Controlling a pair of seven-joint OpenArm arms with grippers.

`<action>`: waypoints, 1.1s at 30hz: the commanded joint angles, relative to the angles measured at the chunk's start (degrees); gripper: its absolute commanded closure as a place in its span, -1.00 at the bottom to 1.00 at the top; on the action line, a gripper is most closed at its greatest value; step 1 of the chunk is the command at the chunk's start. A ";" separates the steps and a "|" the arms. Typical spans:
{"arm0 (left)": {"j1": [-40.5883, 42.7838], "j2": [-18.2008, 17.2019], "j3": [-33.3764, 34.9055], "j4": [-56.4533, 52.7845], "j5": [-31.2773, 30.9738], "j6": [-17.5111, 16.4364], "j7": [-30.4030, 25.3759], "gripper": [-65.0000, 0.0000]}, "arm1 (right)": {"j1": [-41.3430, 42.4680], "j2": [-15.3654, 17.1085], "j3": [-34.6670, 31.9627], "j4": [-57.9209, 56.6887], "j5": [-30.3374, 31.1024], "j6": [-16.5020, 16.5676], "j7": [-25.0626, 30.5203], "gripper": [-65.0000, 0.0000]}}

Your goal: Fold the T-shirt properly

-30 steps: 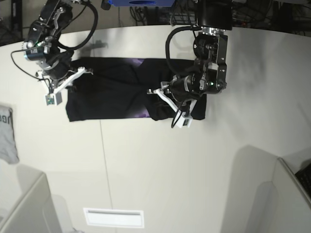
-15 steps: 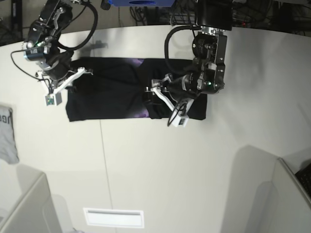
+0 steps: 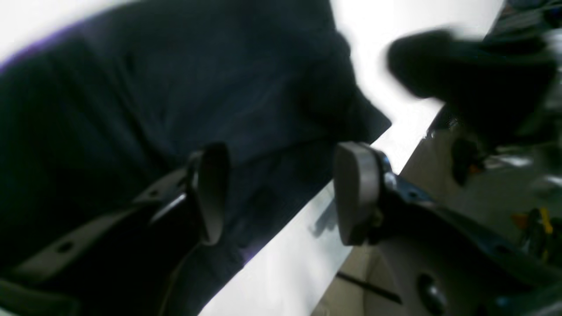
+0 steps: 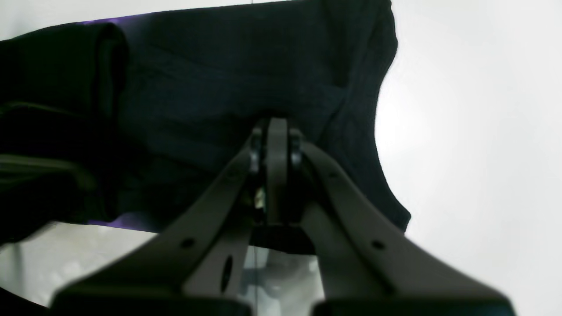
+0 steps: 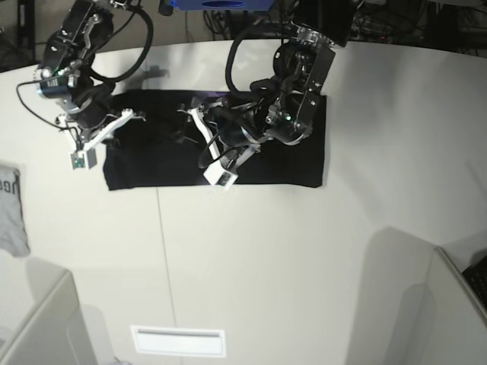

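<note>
My left gripper is released, pads apart with nothing between, hovering over the middle of the T-shirt — my right gripper is clenched, empty, at the shirt's far end — shirt lies as a flat black strip on the white table.

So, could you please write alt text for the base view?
A black cotton T-shirt lies folded into a wide band on a white table. The open left gripper hovers over its middle; the shut right gripper hangs at its other end.
</note>
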 commanded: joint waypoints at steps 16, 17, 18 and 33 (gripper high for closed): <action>16.86 -12.78 -50.25 11.07 -0.07 -9.86 -1.42 1.00 | 18.15 1.22 19.61 -11.84 2.98 8.67 -20.02 -0.52; 17.12 -12.78 -53.50 10.89 0.02 -11.88 -1.42 1.00 | 18.50 2.28 20.05 -12.98 3.77 9.82 -21.34 -0.52; 17.47 -12.87 -57.11 10.63 0.19 -13.90 -1.42 1.00 | 19.12 3.24 20.32 -14.56 4.74 10.08 -22.83 -0.52; 17.21 -10.67 -63.17 -0.36 15.14 -23.31 -12.58 1.00 | 22.28 8.26 20.23 -39.53 21.62 10.17 -22.96 -0.52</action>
